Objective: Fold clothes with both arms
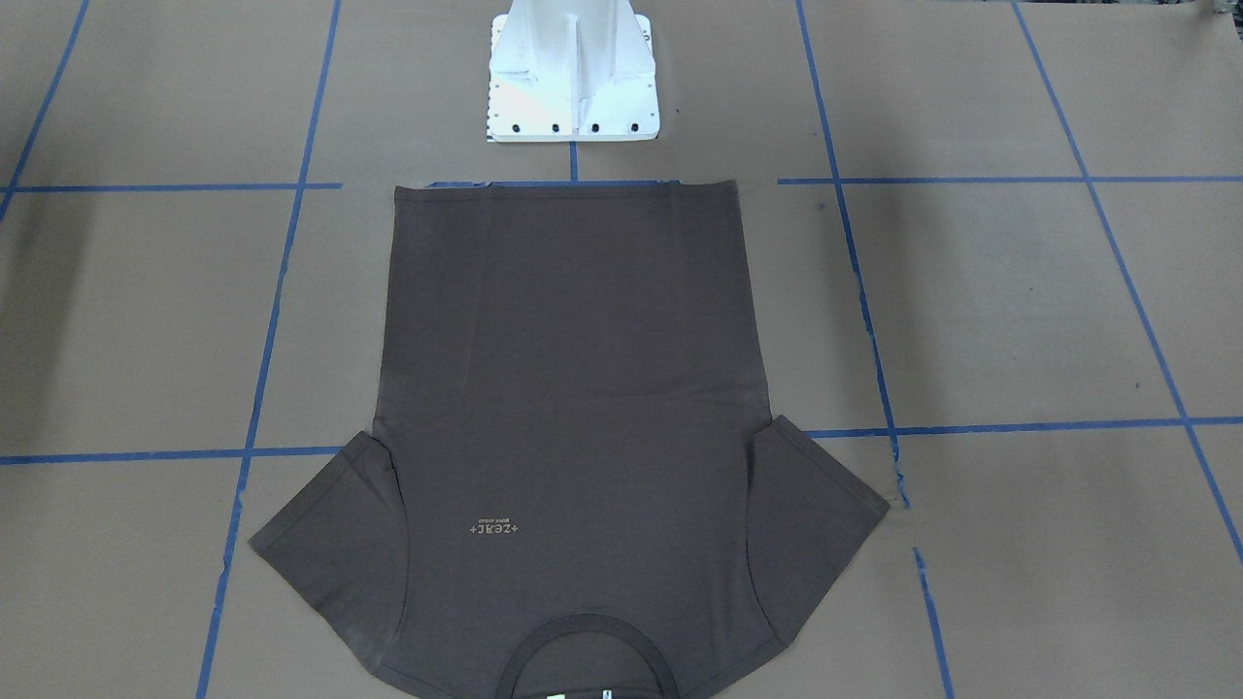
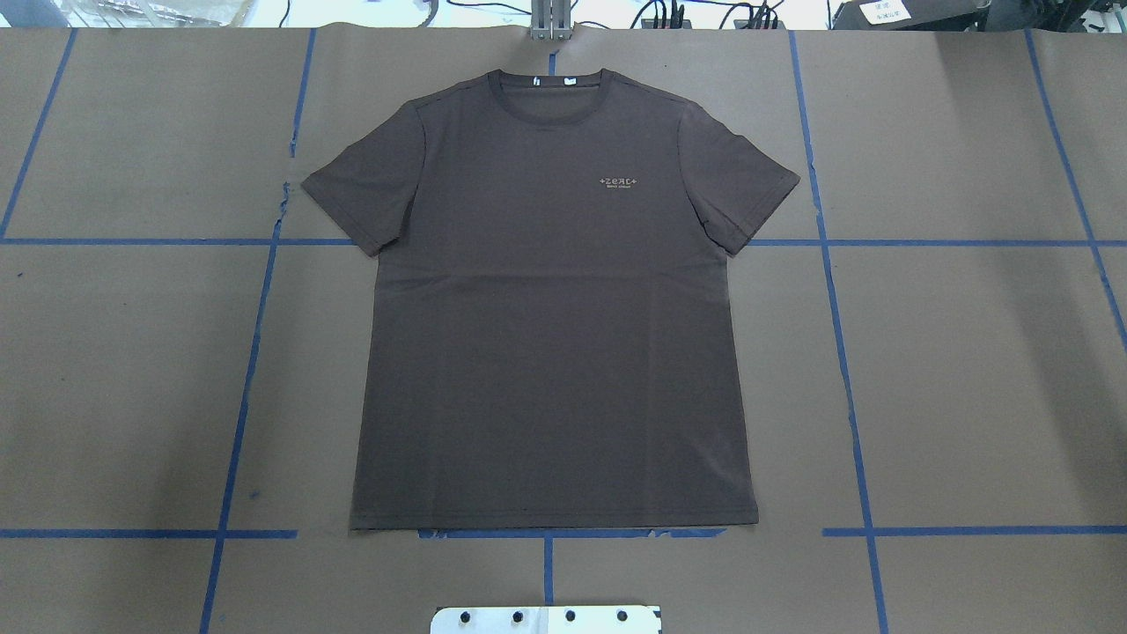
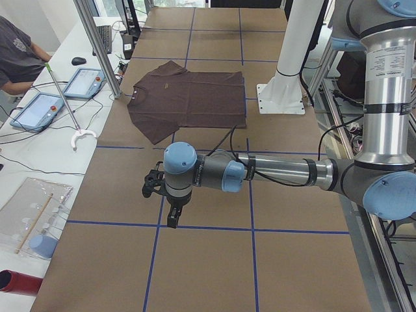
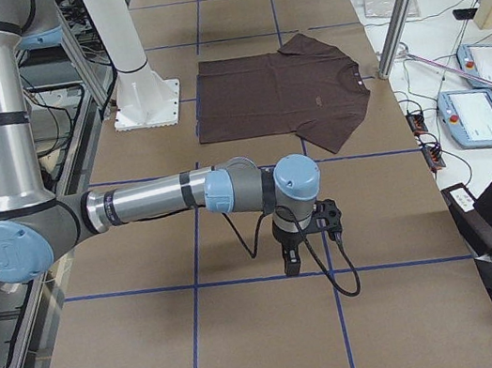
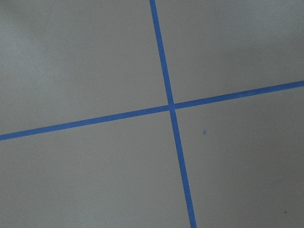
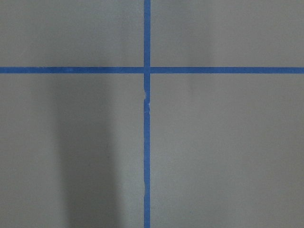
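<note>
Left side: the left arm (image 3: 279,172) reaches out level over the desk (image 2: 968,370) and stands well apart from the T-shirt (image 2: 546,308), on the robot's left of it. The left hand (image 3: 171,223) points straight down at the brown desk surface, close to a blue tape line (image 3: 214,227). It shows only in a side view, so how far its fingers stand apart cannot be told. No object is visible at its fingers. The left wrist camera shows bare desk and a tape crossing (image 5: 172,107). Centre: the T-shirt lies flat and spread out, front up, directly ahead of the white pedestal (image 2: 546,619). Its hem runs along a tape line just beside the pedestal, and its collar (image 2: 552,88) lies at the desk's far edge from the robot. Both short sleeves are spread outward. The small pale logo (image 2: 617,182) sits on the chest, toward the robot's right. The fabric shows only faint creases. Both hands are well apart from it. Right side: the right arm (image 4: 154,200) also reaches out level over the desk, on the robot's right of the T-shirt. The right hand (image 4: 292,269) points straight down near a tape line. It too shows only in a side view, so its opening cannot be told, and no object is visible at its fingers. The right wrist camera shows bare desk and a second tape crossing (image 6: 147,70).
</note>
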Robot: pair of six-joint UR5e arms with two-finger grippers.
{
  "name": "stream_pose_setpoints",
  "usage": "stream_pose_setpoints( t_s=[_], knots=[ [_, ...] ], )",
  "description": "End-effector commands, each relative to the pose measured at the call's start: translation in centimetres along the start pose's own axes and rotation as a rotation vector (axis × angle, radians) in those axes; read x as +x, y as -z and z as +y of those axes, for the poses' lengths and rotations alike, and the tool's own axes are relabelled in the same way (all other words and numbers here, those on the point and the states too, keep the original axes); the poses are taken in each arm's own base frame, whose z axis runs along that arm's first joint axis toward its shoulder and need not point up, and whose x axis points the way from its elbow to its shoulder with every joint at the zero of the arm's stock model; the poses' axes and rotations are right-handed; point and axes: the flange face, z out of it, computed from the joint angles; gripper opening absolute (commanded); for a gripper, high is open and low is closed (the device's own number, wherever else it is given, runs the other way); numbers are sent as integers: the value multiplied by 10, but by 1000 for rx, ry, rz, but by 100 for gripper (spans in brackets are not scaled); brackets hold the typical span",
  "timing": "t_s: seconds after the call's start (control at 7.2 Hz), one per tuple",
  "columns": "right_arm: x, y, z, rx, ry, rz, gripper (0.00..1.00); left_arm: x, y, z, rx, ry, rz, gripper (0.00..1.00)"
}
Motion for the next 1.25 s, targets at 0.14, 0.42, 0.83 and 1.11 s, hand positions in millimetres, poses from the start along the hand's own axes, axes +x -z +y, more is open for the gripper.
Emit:
stream_pose_setpoints(
  t_s=[0.14,0.42,0.83,1.11],
  knots=[
    [-12,11,-11,24,16,-8,100,6,4,-7,10,-13,5,100],
    [-71,33,-60,63,82,-5,100,27,25,-55,69,-70,-2,100],
    [-179,-5,-125,63,208,-94,100,53,17,-94,91,-150,18,100],
    [-282,-51,-184,124,121,-171,100,58,23,-99,140,-188,20,100]
  ],
)
